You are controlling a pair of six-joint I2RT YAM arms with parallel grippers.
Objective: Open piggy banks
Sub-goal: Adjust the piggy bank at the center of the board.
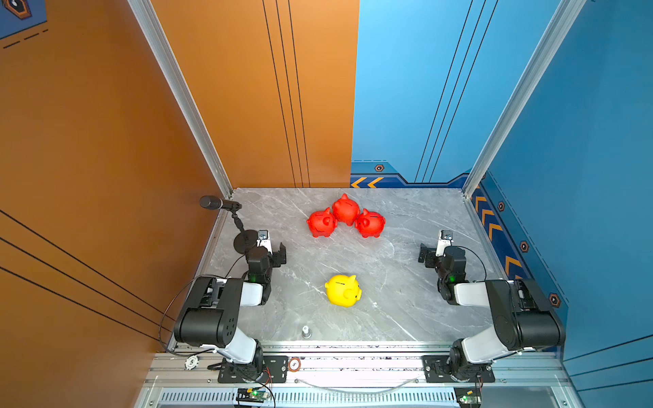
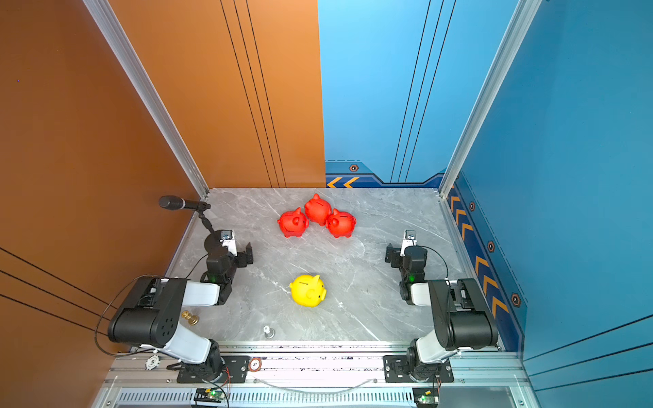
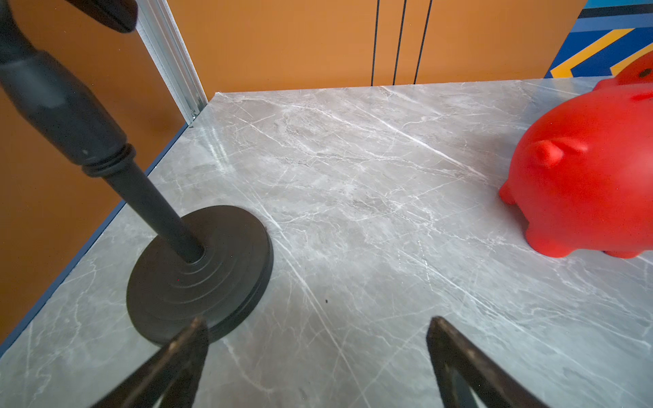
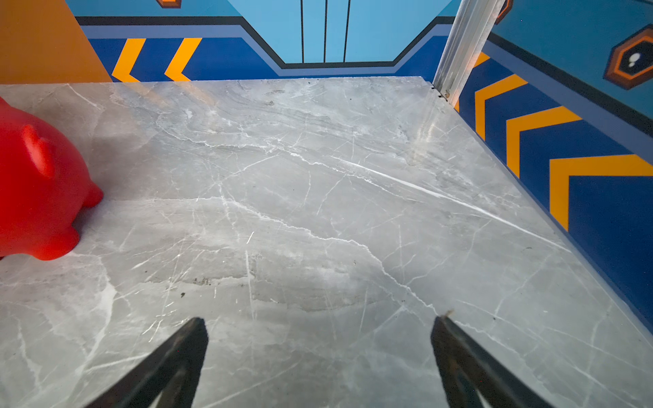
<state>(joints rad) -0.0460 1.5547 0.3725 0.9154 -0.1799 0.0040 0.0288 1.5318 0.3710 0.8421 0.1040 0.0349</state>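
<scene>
Three red piggy banks (image 1: 321, 222) (image 1: 346, 209) (image 1: 370, 223) huddle together, upright, at the back middle of the grey marble table (image 1: 406, 307); both top views show them (image 2: 318, 209). A yellow piggy bank (image 1: 343, 290) (image 2: 308, 290) stands alone nearer the front. My left gripper (image 1: 279, 254) (image 3: 316, 323) hovers open and empty at the table's left; a red piggy bank (image 3: 583, 183) stands off to one side of it. My right gripper (image 1: 425, 256) (image 4: 319, 321) is open and empty at the table's right, apart from another red piggy bank (image 4: 31, 197).
A black microphone stand (image 1: 245, 242) with its round base (image 3: 198, 279) stands just beside my left gripper. A small metal knob (image 1: 306, 331) sits near the front edge and a brass piece (image 2: 190, 317) under the left arm. Walls close in the back and both sides.
</scene>
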